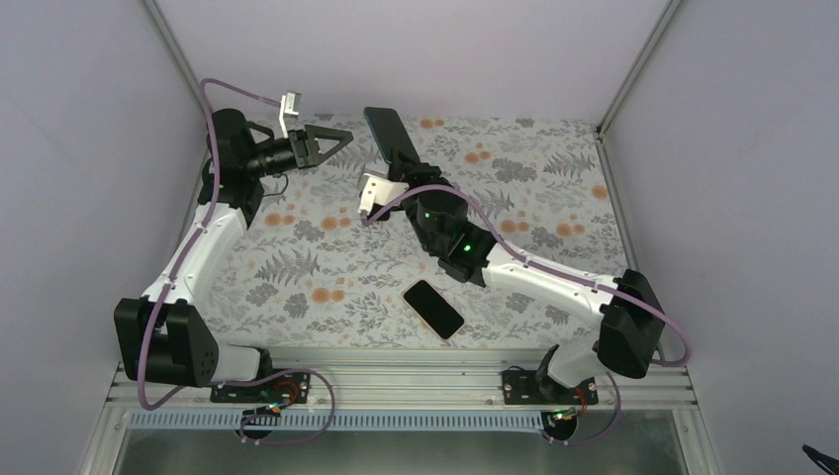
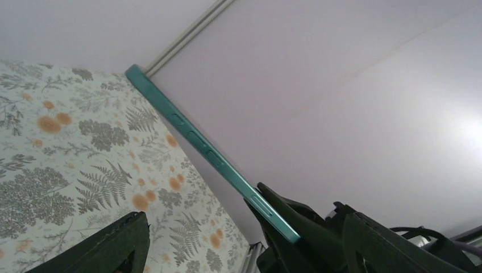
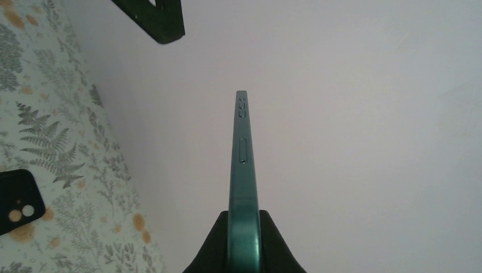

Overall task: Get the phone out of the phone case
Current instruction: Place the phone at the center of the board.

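My right gripper [image 1: 403,166] is shut on the lower end of a teal phone [image 1: 387,132] and holds it roughly level above the back of the table. In the right wrist view the phone [image 3: 241,153] shows edge-on between my fingers [image 3: 213,247]. The black phone case [image 1: 432,309] lies flat on the floral mat near the front; its camera corner shows in the right wrist view [image 3: 17,200]. My left gripper [image 1: 336,138] is open and empty, held in the air left of the phone. In the left wrist view the phone [image 2: 199,148] crosses diagonally beyond my open fingers [image 2: 113,244].
A floral mat [image 1: 297,267] covers the table. Grey walls close in the back and both sides. A metal rail [image 1: 396,381] runs along the near edge by the arm bases.
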### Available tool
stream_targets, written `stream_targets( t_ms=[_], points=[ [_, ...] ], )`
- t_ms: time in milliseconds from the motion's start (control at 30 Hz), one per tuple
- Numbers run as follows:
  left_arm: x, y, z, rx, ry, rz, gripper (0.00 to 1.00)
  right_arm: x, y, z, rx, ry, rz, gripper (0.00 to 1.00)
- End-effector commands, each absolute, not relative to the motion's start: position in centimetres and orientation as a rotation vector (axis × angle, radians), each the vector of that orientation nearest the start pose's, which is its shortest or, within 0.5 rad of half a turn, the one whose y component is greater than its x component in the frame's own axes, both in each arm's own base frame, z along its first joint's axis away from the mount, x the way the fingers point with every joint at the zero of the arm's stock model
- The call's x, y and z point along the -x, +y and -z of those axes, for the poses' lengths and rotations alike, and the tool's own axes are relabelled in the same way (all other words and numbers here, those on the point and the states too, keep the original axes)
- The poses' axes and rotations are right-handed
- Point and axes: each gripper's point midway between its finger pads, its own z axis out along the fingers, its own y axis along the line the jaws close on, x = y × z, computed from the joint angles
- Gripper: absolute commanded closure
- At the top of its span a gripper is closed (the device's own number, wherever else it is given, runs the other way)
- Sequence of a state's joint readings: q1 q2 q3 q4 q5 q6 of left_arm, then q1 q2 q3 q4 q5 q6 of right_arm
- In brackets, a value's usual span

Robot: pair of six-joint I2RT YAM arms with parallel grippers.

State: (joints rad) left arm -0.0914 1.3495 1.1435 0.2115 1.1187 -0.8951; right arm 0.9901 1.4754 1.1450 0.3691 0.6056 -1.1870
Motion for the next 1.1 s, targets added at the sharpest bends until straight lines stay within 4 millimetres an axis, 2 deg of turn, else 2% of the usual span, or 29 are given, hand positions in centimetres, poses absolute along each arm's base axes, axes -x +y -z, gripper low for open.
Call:
stream_targets(
  t_ms=[0, 267, 500, 800, 1067],
  points=[
    [-35.0, -18.5, -37.6, -0.242, 1.814, 1.611, 0.16, -32.0, 32.8, -40.0, 0.965, 1.031, 0.662, 0.96],
    [-35.5, -18.6, -37.0, -0.216, 1.847, 1.627, 0.17, -30.2, 33.5, -39.6, 0.965, 0.926, 0.736, 0.96],
    [-35.2, -19.6, -35.9, -0.21, 1.869, 1.675, 0.25, -29.1, 33.9, -38.6, 0.982, 0.856, 0.79, 0.96],
    [-34.8, -21.5, -35.5, -0.259, 1.885, 1.712, 0.35, -28.4, 34.5, -37.0, 1.012, 0.813, 0.835, 0.96],
    [-34.9, -22.4, -34.9, -0.26, 1.907, 1.733, 0.54, -28.0, 34.8, -36.1, 1.026, 0.776, 0.864, 0.95]
  ],
)
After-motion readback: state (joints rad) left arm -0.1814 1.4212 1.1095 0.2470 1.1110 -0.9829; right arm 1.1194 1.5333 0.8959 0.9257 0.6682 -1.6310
